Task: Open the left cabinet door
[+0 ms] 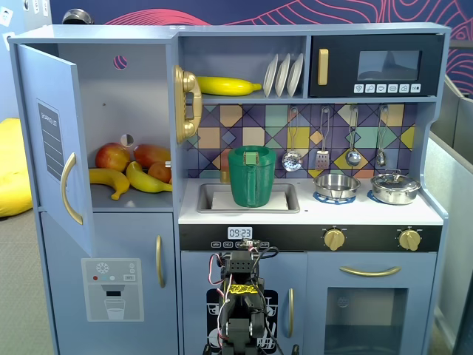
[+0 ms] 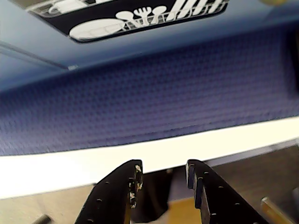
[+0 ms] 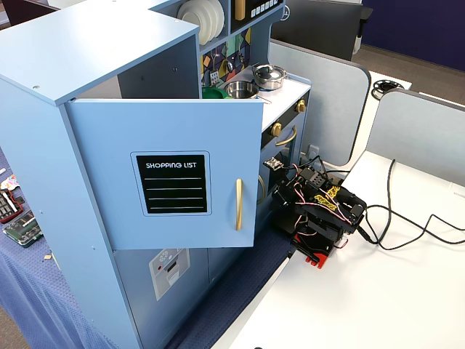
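Observation:
The left cabinet door [image 1: 52,140] is swung wide open on its hinge. In a fixed view its face [image 3: 167,174] shows the black "SHOPPING LIST" chalkboard [image 3: 172,183] and the vertical gold handle [image 3: 237,204]; the handle also shows in a fixed view [image 1: 70,188]. The arm [image 1: 240,296] sits folded low in front of the kitchen's middle, well away from the door, and also shows in a fixed view [image 3: 320,218]. In the wrist view my gripper [image 2: 163,168] has its jaws apart and holds nothing. It points at the blue mat [image 2: 140,98] and the white table edge [image 2: 93,161].
Apples and bananas [image 1: 133,170] lie in the open compartment. A green pitcher [image 1: 251,176] stands in the sink. Below are the dispenser door [image 1: 111,288] and the dish-rack door [image 2: 140,16]. Cables [image 3: 407,225] trail over the white table, and grey partitions [image 3: 327,87] stand behind it.

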`<action>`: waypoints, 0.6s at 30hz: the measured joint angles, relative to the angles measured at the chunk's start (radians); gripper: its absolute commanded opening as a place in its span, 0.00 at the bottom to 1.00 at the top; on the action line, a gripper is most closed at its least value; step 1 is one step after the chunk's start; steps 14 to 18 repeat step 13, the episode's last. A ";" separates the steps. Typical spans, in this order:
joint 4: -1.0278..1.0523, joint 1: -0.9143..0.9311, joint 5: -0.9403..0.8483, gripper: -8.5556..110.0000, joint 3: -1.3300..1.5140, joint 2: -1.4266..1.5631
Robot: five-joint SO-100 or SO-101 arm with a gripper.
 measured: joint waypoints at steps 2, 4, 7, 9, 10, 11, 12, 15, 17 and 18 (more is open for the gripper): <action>0.000 0.000 -0.006 0.11 0.000 0.000; 0.000 0.000 -0.026 0.11 0.000 0.000; 0.003 0.000 -0.035 0.11 0.000 0.000; 0.003 0.000 -0.035 0.11 0.000 0.000; 0.003 0.000 -0.035 0.11 0.000 0.000; 0.003 0.000 -0.035 0.11 0.000 0.000; 0.003 0.000 -0.035 0.11 0.000 0.000; 0.003 0.000 -0.035 0.11 0.000 0.000; 0.003 0.000 -0.035 0.11 0.000 0.000; 0.003 0.000 -0.035 0.11 0.000 0.000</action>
